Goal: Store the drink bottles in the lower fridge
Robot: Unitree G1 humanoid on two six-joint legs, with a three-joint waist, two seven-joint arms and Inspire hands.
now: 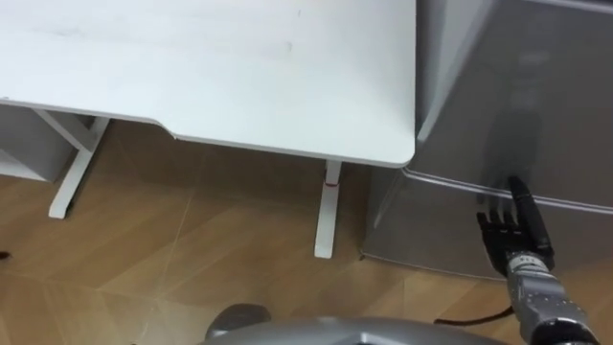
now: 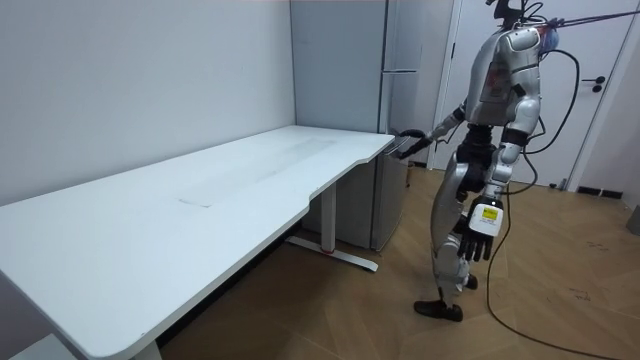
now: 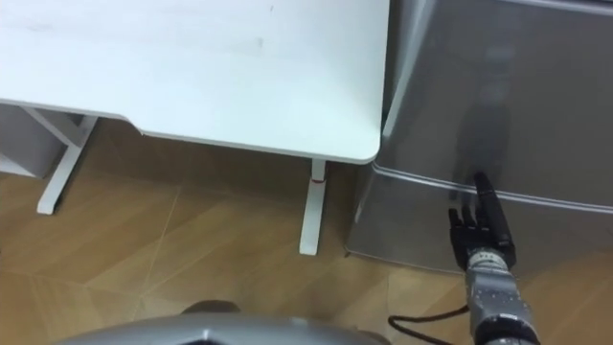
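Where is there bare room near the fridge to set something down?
The white table top is bare up to its rounded corner by the fridge. The wood floor beneath is open between the table legs. Tight: the slit between table and fridge, and the door seam where the right hand is. The left hand hangs idle.

We're seeing silver-grey torso and limb shells, black joints, black right hand point(image 1: 510, 232) on a brushed-metal wrist, dark left hand point(image 2: 480, 232) with a yellow-white tag, black cable trailing.
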